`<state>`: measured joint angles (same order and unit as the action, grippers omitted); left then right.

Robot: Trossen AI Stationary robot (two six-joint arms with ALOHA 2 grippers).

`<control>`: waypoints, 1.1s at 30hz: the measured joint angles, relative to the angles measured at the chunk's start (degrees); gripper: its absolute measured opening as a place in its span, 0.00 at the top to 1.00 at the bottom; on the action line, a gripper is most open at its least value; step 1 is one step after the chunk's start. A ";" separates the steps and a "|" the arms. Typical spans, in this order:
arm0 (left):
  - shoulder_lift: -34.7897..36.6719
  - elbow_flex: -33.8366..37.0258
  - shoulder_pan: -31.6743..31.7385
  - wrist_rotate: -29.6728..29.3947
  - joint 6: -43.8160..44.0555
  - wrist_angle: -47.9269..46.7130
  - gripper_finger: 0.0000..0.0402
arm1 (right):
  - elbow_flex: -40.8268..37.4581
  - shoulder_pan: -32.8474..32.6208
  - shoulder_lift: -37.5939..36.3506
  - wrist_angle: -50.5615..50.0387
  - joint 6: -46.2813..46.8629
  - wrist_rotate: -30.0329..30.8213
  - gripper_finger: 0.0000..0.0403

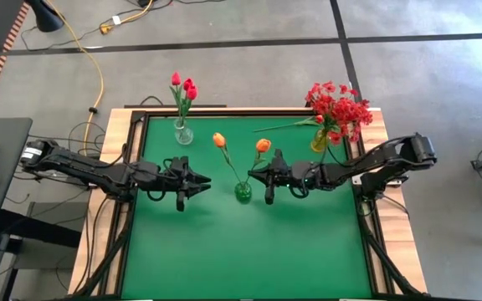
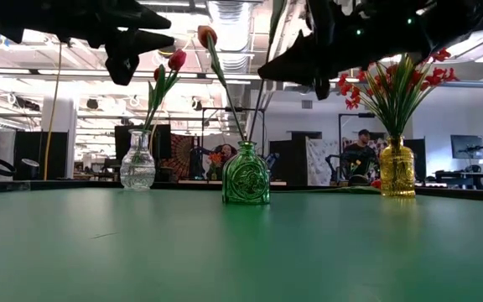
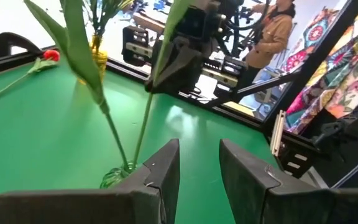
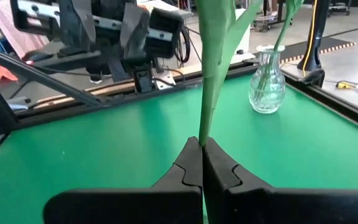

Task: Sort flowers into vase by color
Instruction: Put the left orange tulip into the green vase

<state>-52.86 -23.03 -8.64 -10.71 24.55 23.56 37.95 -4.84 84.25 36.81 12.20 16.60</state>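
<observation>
A green vase (image 1: 243, 191) stands mid-table with two orange tulips (image 1: 218, 140) whose lower stems stick into it. My right gripper (image 1: 253, 176) is beside the vase on its right, shut on the stem of the right-hand orange tulip (image 1: 263, 145). My left gripper (image 1: 202, 180) is open and empty, left of the green vase. A clear vase (image 1: 182, 132) at the far left holds red-pink tulips (image 1: 186, 86). A yellow vase (image 1: 320, 140) at the far right holds red sprays (image 1: 339, 107). One more red-topped flower (image 3: 50, 56) lies flat on the table by the yellow vase. My right gripper pinches the orange tulip's green stem (image 4: 204, 127), partway up it, between its two fingertips (image 4: 188, 163). The fingers come level from the table's right and lie across the stem. The stem stands slanted, and its lower end (image 3: 137, 152) sticks into the green vase.
Dark rails frame the green mat (image 1: 249, 251), whose near half is bare. Beyond the table, a person (image 3: 272, 31) stands in the room among stands and equipment.
</observation>
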 joint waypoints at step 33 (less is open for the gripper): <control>0.00 0.00 0.00 -3.68 -5.41 -0.61 0.75 | 6.21 5.01 3.69 -10.59 11.98 -20.06 0.36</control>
<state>-52.86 -23.03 -8.64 -14.39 19.14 22.95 44.17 0.16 87.94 26.22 24.18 -3.46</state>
